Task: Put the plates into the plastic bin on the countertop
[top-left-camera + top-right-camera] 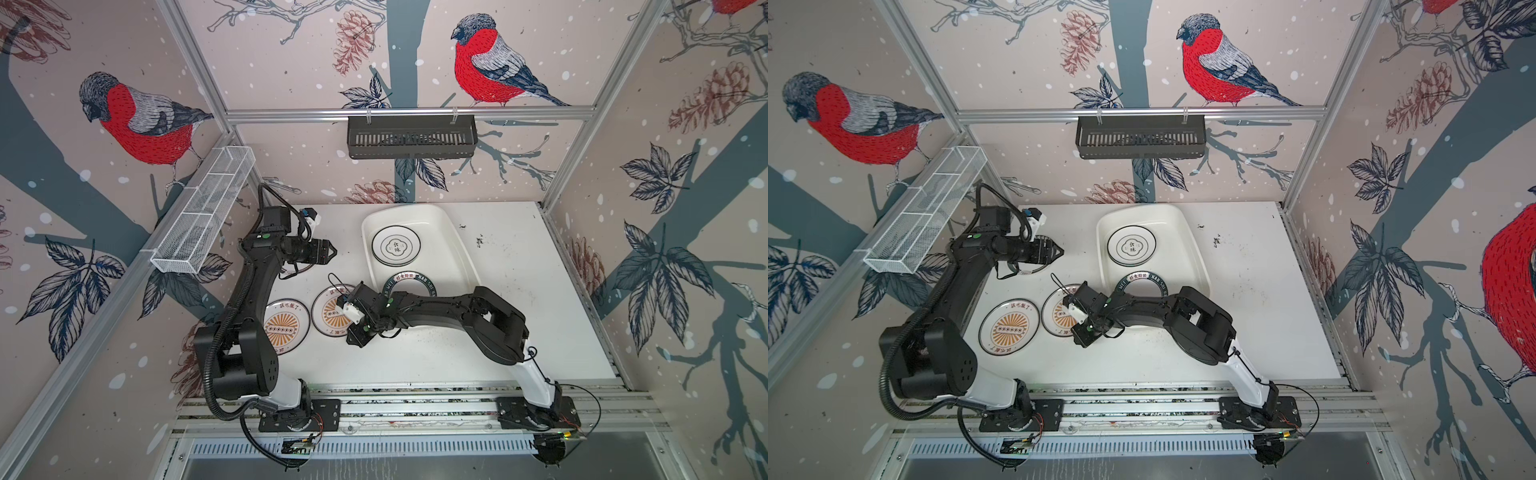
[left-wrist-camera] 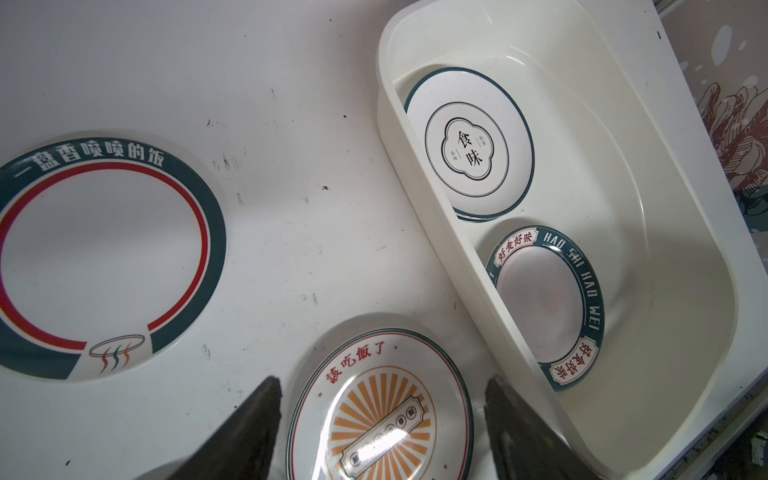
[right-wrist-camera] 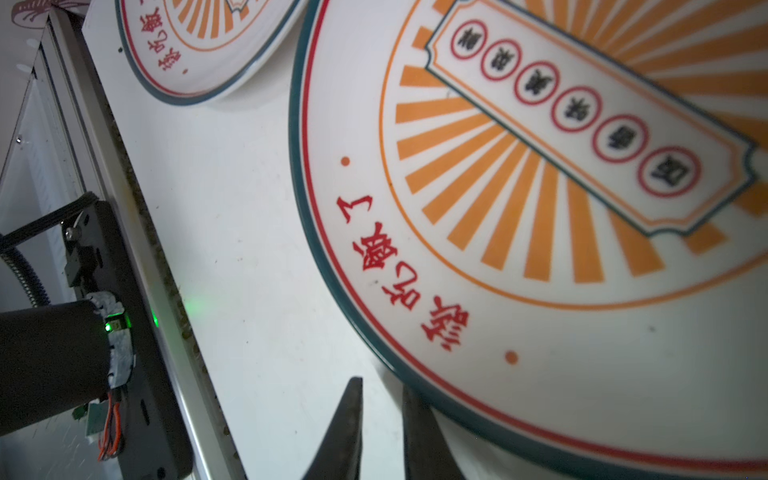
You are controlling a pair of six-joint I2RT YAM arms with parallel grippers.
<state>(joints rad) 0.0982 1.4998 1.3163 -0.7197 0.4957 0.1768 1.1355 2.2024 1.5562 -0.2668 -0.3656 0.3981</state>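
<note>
While barely parted, right claw (image 3: 380, 384) at sunburst plate (image 3: 540, 332) rim

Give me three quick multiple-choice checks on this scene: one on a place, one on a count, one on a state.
1. Where is the emblem plate?
A) in the plastic bin
B) on the countertop
C) leaning on the back wall

2. How many sunburst plates lie on the countertop?
A) one
B) two
C) three

3. How do the left gripper's jaws stand?
A) shut on a plate
B) shut on nothing
C) wide apart, empty

Answers:
1 A: both top views show it lying flat on the bin's floor.
2 B: two sit side by side, outside the bin.
3 C: the left wrist view shows a wide gap with nothing held.
</note>
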